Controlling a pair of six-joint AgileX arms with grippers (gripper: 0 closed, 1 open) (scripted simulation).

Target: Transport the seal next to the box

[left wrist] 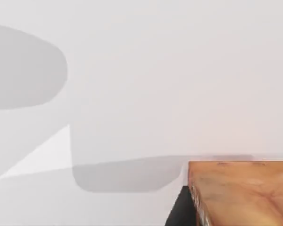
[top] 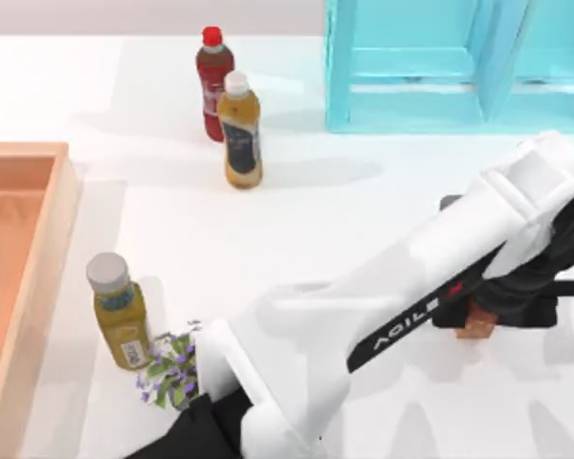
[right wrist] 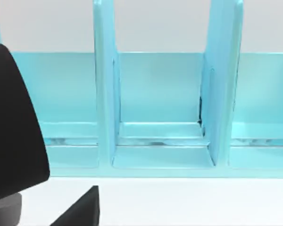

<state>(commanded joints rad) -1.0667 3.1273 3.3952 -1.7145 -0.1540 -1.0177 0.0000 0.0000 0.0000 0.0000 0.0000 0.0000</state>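
Our left pincer (top: 478,320) seems clamped on the reddish-brown, mottled, glossy seal (left wrist: 243,190), well apart from the box (top: 38,277); we cannot tell the right pincer's state.

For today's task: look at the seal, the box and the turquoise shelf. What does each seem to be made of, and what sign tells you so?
The seal: looks like polished stone or lacquered wood, going by its mottled reddish-brown, glossy face.
The box: seemingly wood, light orange and matte, with thick raised walls.
The turquoise shelf: probably painted wood or plastic; uniform smooth colour, no grain visible.
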